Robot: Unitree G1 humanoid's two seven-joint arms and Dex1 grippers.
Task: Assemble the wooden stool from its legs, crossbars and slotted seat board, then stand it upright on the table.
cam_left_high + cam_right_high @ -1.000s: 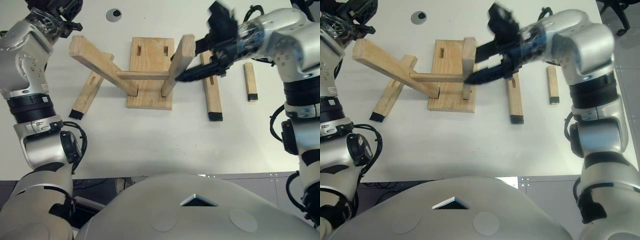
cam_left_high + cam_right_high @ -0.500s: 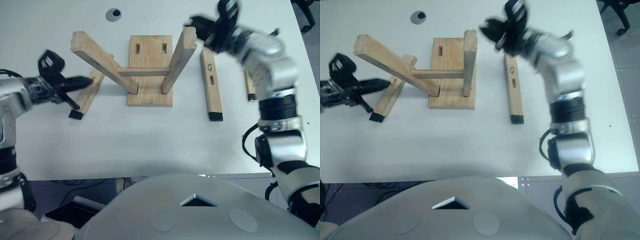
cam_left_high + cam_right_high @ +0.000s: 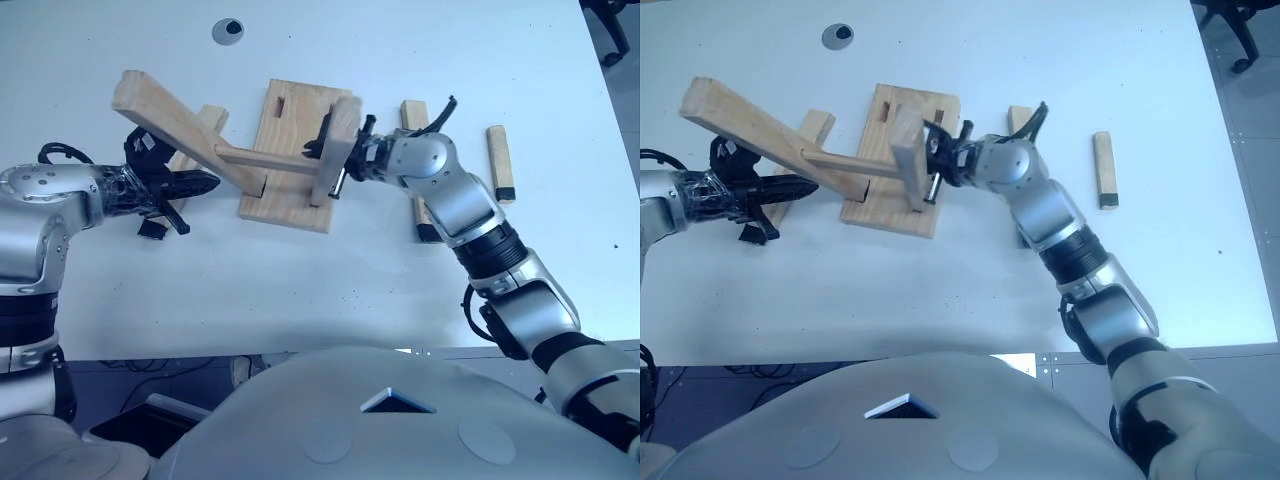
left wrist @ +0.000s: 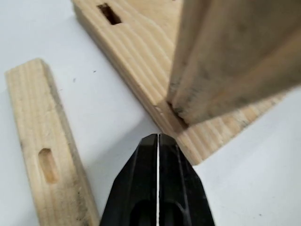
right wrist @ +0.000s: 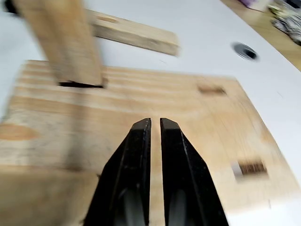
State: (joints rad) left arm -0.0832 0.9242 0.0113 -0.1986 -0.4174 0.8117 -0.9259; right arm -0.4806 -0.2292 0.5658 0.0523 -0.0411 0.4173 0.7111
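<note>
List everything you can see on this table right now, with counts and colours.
Seat board: one, pale wood, slotted, lying mid-table.
Fitted legs: two, pale wood, standing in the seat board, one leaning outward.
Joined crossbar: one, pale wood, spanning the fitted legs.
Loose legs: two, pale wood with black feet, flat on either side of the board.
Loose crossbar: one, pale wood with a black end, table's right.
Cable grommet: one, grey, table's far edge.
Table: one, white.
Left gripper: one, black, shut, at the leaning leg's base.
Right gripper: one, black, shut, over the board.
</note>
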